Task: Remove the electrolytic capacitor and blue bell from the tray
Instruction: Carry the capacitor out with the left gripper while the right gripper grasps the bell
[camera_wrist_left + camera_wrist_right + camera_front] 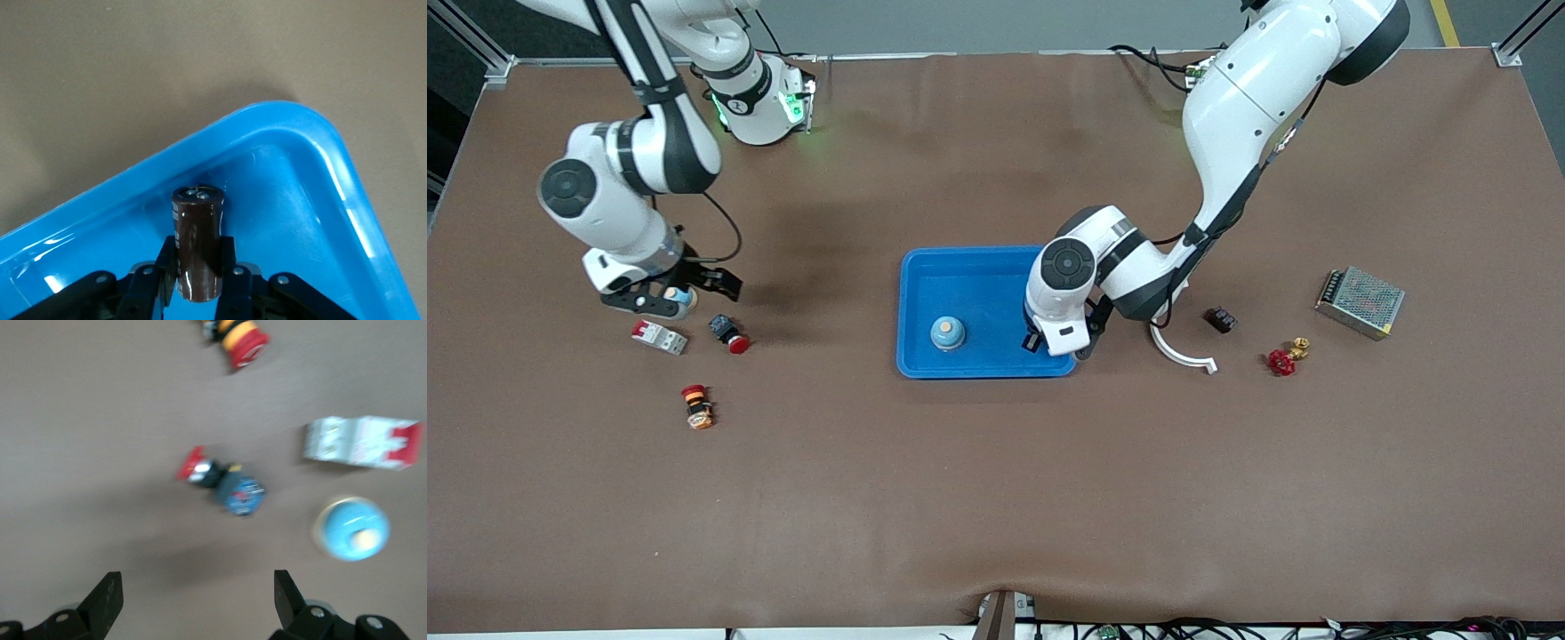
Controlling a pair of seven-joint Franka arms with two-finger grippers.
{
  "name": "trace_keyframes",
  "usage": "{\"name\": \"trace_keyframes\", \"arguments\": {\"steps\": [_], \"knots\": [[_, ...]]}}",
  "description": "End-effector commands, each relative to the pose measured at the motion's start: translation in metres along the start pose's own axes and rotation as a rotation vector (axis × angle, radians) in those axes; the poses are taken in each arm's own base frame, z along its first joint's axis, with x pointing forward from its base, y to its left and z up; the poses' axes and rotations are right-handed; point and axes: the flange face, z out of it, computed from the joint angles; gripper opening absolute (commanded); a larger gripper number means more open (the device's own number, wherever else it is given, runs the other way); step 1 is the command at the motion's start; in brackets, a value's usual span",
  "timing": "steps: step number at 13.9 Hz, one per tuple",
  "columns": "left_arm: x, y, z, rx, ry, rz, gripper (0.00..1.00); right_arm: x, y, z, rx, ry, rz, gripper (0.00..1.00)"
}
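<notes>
While you look at the front view, you see the left gripper (1055,342) low over the blue tray (925,267), at the tray's end toward the left arm. In the left wrist view its fingers (230,267) are clenched on a dark brown capacitor (197,243), which stands upright between them above a corner of the tray floor. I cannot tell if the capacitor touches the floor.

One blue bell (947,332) already sits inside the tray, well apart from the capacitor.

The right gripper (671,298) hovers over the table toward the right arm's end, with its fingers (107,600) spread wide and grasping nothing. A second blue bell (352,529) lies on the table just below it. Near that bell you find a white and red breaker (659,337), a blue switch with red cap (727,333), and, nearer to the front camera, a red and orange push button (696,406).
</notes>
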Motion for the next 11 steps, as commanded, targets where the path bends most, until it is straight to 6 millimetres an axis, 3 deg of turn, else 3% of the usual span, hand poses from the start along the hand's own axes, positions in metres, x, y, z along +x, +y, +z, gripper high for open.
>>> {"name": "trace_keyframes", "arguments": {"steps": [1,5,6,8,11], "knots": [[-0.001,0.004,-0.022,-0.027,0.027,0.003,0.00,-0.008,-0.064,-0.006,0.042,0.012,0.153,1.00],[0.016,0.006,-0.074,-0.046,0.106,0.034,0.00,-0.036,-0.169,0.009,0.076,0.029,0.396,1.00],[0.028,0.007,-0.088,-0.050,0.117,0.048,0.00,-0.044,-0.197,0.015,0.080,0.029,0.443,1.00],[0.067,0.009,-0.111,-0.050,0.134,0.054,0.00,-0.060,-0.254,0.036,0.070,0.027,0.516,1.00],[0.125,0.012,-0.121,-0.032,0.142,0.087,0.00,-0.066,-0.319,0.067,0.064,0.035,0.567,1.00]]}}
